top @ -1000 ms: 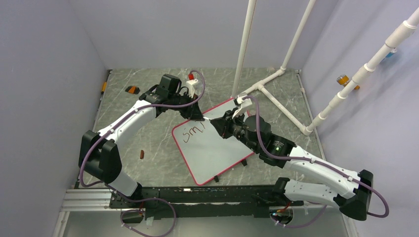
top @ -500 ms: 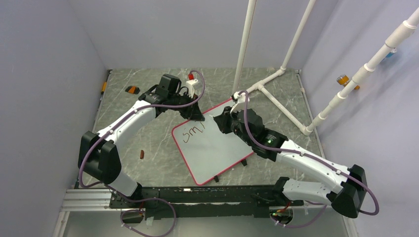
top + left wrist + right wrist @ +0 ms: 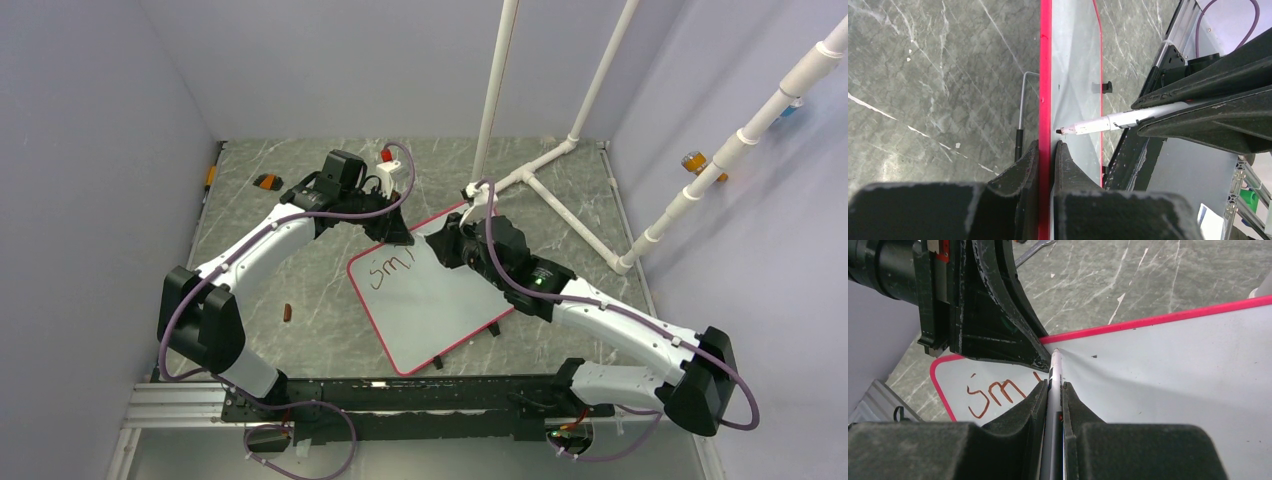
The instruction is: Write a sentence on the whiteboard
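The whiteboard (image 3: 430, 310), white with a red rim, lies tilted on the marble table. My left gripper (image 3: 398, 238) is shut on its far edge; in the left wrist view the fingers (image 3: 1046, 145) pinch the red rim (image 3: 1045, 75). My right gripper (image 3: 442, 246) is shut on a white marker (image 3: 1054, 380), whose tip rests on the board close to the left fingers (image 3: 1018, 347). The marker (image 3: 1103, 122) also shows in the left wrist view. The sentence (image 3: 390, 270) reads "sm" plus a short stroke in reddish-brown (image 3: 993, 392).
A white pipe frame (image 3: 560, 160) stands at the back right. A small brown cap-like piece (image 3: 288, 313) lies left of the board. An orange-black item (image 3: 267, 181) sits far left. Black clips (image 3: 495, 330) sit on the board's near edge. A thin metal rod (image 3: 1020, 110) lies beside the rim.
My right arm has swung a little left and farther in, bringing the marker closer to the left gripper. The left arm and the board have not moved.
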Robot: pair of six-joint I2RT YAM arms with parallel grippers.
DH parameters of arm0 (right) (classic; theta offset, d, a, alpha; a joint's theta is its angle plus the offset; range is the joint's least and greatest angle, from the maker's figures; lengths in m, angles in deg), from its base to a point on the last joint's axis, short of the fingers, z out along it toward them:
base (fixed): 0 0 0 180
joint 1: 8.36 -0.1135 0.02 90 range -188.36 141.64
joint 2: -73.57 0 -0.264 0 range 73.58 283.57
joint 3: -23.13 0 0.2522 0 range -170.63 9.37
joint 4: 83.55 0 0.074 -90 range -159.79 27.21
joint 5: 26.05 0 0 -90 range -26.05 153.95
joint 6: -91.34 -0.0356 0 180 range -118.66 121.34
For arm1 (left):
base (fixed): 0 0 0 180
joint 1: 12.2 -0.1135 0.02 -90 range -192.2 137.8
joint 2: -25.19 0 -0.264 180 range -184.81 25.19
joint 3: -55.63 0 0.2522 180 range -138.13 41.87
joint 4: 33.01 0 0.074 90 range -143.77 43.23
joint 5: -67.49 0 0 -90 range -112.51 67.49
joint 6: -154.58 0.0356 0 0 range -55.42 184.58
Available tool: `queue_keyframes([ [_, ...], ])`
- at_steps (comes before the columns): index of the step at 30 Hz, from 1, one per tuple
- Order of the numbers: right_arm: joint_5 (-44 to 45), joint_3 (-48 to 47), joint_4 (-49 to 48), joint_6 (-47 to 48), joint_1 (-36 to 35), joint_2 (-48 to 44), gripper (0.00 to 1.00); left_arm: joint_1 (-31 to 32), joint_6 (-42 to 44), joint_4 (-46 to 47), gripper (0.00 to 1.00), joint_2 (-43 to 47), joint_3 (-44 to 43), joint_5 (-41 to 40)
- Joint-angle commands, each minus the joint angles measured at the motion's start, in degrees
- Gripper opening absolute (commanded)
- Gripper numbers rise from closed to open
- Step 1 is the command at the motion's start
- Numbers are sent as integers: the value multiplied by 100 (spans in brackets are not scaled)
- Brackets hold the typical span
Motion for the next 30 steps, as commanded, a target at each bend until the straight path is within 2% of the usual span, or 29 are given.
queue_keyframes([
  [1,-98,-304,-386,23,56,18,0,-44,431,237,0,200,-221,-659],
  [11,-142,-126,-348,-23,84,132,0,-44,431,237,0,209,-229,-648],
  [30,-236,687,-37,-333,85,-382,0,-44,431,247,0,200,-256,-646],
])
